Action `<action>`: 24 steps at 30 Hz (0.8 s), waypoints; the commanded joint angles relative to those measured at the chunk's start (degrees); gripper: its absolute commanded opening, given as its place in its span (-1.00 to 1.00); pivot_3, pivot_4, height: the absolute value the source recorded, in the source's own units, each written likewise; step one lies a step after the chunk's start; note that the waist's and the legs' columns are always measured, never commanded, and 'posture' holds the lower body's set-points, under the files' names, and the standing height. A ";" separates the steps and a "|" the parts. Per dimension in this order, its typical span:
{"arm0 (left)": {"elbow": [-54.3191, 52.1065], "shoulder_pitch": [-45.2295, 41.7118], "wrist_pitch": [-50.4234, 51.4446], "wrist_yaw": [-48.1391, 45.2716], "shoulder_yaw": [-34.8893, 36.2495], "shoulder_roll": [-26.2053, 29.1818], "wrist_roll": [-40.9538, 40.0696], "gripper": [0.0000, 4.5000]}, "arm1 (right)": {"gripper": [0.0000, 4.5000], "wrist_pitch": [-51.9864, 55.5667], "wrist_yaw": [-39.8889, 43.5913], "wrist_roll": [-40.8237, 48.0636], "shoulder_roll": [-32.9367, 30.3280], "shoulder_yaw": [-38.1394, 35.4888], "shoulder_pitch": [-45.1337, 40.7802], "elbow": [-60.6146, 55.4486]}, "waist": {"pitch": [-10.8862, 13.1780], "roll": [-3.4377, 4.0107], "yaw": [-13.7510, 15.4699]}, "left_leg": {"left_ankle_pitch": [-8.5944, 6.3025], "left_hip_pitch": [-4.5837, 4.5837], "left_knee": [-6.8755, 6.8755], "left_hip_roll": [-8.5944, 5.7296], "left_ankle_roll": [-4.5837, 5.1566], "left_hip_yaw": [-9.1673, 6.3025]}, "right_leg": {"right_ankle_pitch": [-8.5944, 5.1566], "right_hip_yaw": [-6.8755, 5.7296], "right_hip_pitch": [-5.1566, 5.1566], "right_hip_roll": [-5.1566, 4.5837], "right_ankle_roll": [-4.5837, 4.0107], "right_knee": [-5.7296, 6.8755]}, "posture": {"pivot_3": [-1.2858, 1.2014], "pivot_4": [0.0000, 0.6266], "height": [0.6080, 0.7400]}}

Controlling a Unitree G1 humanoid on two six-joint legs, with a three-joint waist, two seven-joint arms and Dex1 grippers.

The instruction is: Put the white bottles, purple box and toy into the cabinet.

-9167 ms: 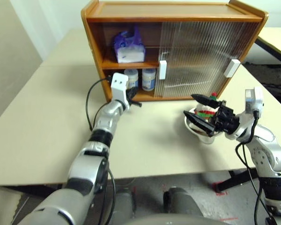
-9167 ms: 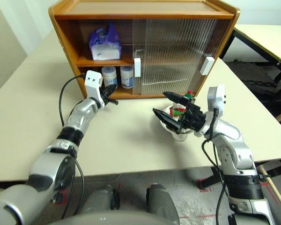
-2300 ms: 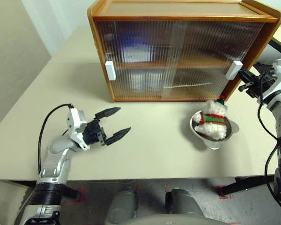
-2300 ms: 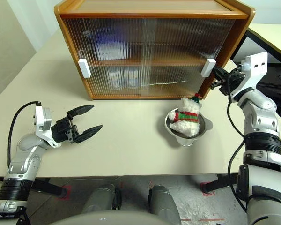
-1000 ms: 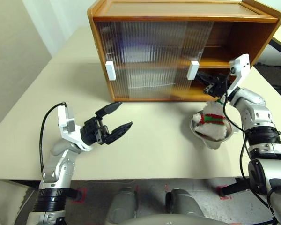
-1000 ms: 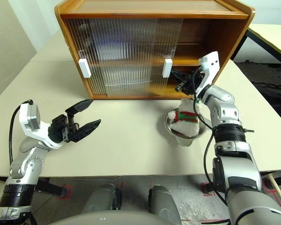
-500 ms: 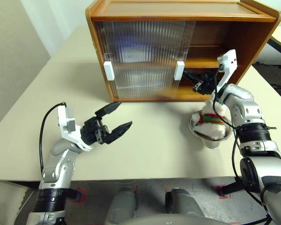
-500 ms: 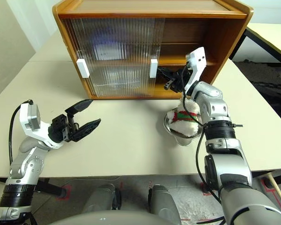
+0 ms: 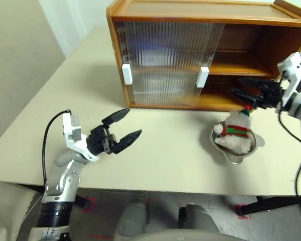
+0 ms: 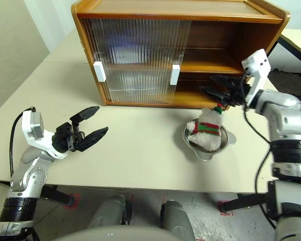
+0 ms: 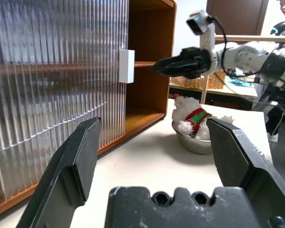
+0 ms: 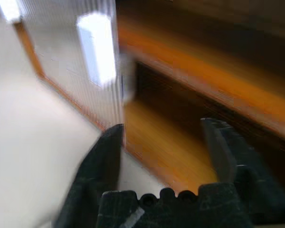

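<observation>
While the cabinet (image 9: 200, 55) stood with both ribbed doors slid left and its right half exposed, the toy (image 9: 236, 136) sat in a metal bowl (image 9: 255, 150) just near of it. Above the toy, the right gripper (image 10: 214, 85) hung released, empty. Blurred purple behind the doors was probably the purple box (image 9: 153, 54). Well left, the left gripper (image 9: 124, 124) hovered spread, empty.

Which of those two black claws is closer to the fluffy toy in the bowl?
The right gripper, hovering open just above the toy by the cabinet's uncovered side. The left gripper is far across the table, also open.
</observation>
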 commanded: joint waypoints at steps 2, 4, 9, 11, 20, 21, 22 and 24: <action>1.20 -0.89 0.25 -1.15 -0.07 0.75 0.81 1.00 | 0.99 21.25 2.65 6.90 -8.97 -2.24 5.06 -11.74 | -0.01 0.01 0.06 | 0.00 -0.10 0.00 0.00 0.01 -0.01 | -0.01 0.00 -0.08 0.00 0.00 0.00 | 0.16 -1.00 1.00; 1.44 -1.12 0.29 -1.41 0.05 0.98 0.83 1.00 | 0.99 30.29 0.83 10.21 -11.14 -3.94 5.94 -16.69 | -0.02 0.05 -0.08 | 0.00 -0.13 0.00 0.05 0.01 -0.02 | -0.01 0.02 -0.13 -0.05 -0.01 -0.01 | 0.15 -1.00 1.00; 1.49 -1.14 0.35 -2.20 -0.23 1.46 1.31 1.00 | 0.99 48.29 -6.66 11.80 -15.41 -3.69 10.05 -28.13 | -0.08 -0.05 -0.02 | 0.01 -0.09 0.03 0.16 0.01 -0.03 | -0.12 -0.06 -0.11 0.18 -0.06 -0.01 | 0.15 -1.00 1.00; 1.47 -1.15 0.38 -2.26 -0.16 1.39 1.28 1.00 | 0.99 52.84 -9.58 12.39 -14.77 -4.27 9.79 -30.11 | -0.08 -0.06 -0.01 | 0.01 -0.09 0.04 0.15 0.01 -0.02 | -0.13 -0.06 -0.11 0.19 -0.05 -0.01 | 0.15 -1.00 1.00; 1.34 -0.97 0.05 -2.34 -0.28 1.01 1.36 1.00 | 0.99 63.63 -18.15 12.99 -9.21 -1.33 6.76 -30.00 | -0.08 -0.13 -0.03 | 0.04 -0.12 0.11 -0.02 0.07 0.03 | -0.11 0.04 -0.07 0.14 0.18 -0.05 | 0.16 -1.00 1.00; 1.34 -0.96 -0.01 -2.33 -0.24 1.01 1.40 1.00 | 0.99 64.11 -18.56 13.08 -8.85 -1.19 6.63 -29.84 | -0.08 -0.13 0.01 | 0.04 -0.13 0.11 -0.02 0.08 0.02 | -0.12 0.03 -0.07 0.15 0.18 -0.05 | 0.16 -1.00 1.00; 1.33 -0.94 -0.07 -2.35 -0.18 1.03 1.42 1.00 | 0.99 64.70 -19.15 13.07 -8.24 -1.04 6.45 -29.62 | -0.08 -0.13 0.01 | 0.04 -0.14 0.11 -0.02 0.07 0.02 | -0.13 0.03 -0.07 0.15 0.18 -0.04 | 0.16 -1.00 1.00; 1.46 -0.98 -0.22 -2.45 -0.08 1.08 1.49 1.00 | 0.99 65.57 -20.37 12.98 -6.77 -0.87 6.05 -29.08 | -0.08 -0.14 0.04 | 0.04 -0.16 0.11 -0.02 0.07 0.00 | -0.14 0.02 -0.07 0.16 0.18 -0.06 | 0.17 -1.00 1.00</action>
